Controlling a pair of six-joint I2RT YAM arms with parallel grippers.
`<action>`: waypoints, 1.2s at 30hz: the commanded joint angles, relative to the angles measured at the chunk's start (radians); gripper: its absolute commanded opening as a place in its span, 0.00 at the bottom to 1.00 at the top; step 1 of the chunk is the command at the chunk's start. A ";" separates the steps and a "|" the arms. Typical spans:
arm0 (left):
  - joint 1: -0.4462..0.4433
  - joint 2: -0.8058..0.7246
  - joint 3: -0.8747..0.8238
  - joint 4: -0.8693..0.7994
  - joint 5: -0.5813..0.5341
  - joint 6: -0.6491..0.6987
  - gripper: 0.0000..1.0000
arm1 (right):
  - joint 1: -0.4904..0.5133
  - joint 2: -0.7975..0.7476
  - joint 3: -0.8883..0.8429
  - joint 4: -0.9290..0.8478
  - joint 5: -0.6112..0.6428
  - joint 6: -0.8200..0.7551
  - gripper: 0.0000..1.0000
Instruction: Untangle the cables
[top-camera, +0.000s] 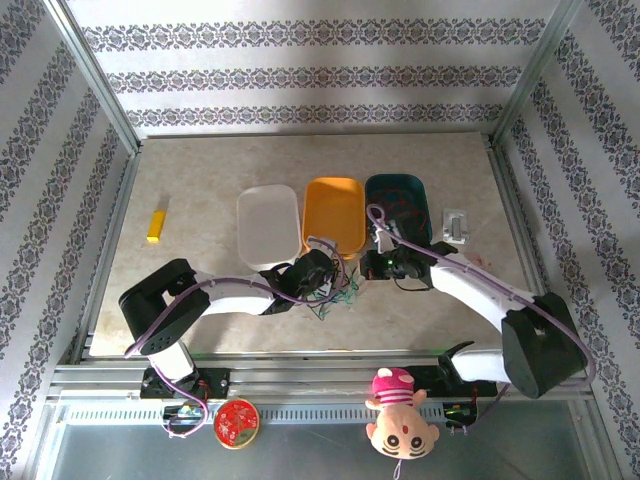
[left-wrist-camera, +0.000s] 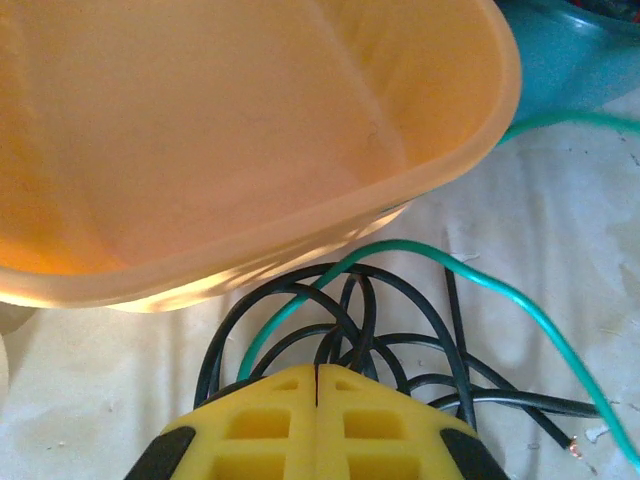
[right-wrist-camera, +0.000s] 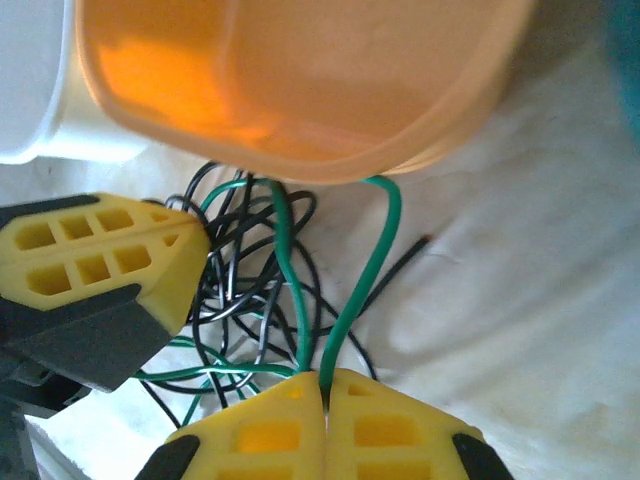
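Left end effector (left-wrist-camera: 317, 375) clamps thin black cables (left-wrist-camera: 365, 310), right end effector (right-wrist-camera: 324, 385), at its three o'clock, a thin green cable (right-wrist-camera: 373, 260); pulling apart, I risk cinching the loops tight.

Both arms reach in toward each other: the left arm (top-camera: 235, 292) is folded at its elbow with the forearm running rightward, and the right arm (top-camera: 480, 290) stretches up and leftward from its base. Their wrists end close together. The left tool (left-wrist-camera: 317, 378) has its yellow fingers pressed flush, tips meeting. The right tool (right-wrist-camera: 325, 388) is likewise closed, with a green cable (right-wrist-camera: 365, 265) pinched in the seam between its fingers.
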 joint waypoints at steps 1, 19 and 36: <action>0.017 0.012 0.011 -0.078 -0.040 -0.031 0.00 | -0.053 -0.082 -0.029 0.012 0.100 0.047 0.00; 0.025 -0.062 -0.072 -0.096 -0.054 -0.029 0.00 | -0.290 -0.552 -0.046 -0.088 0.586 0.249 0.00; 0.025 -0.099 -0.119 -0.158 -0.111 -0.046 0.00 | -0.366 -0.586 0.172 -0.126 0.854 0.184 0.00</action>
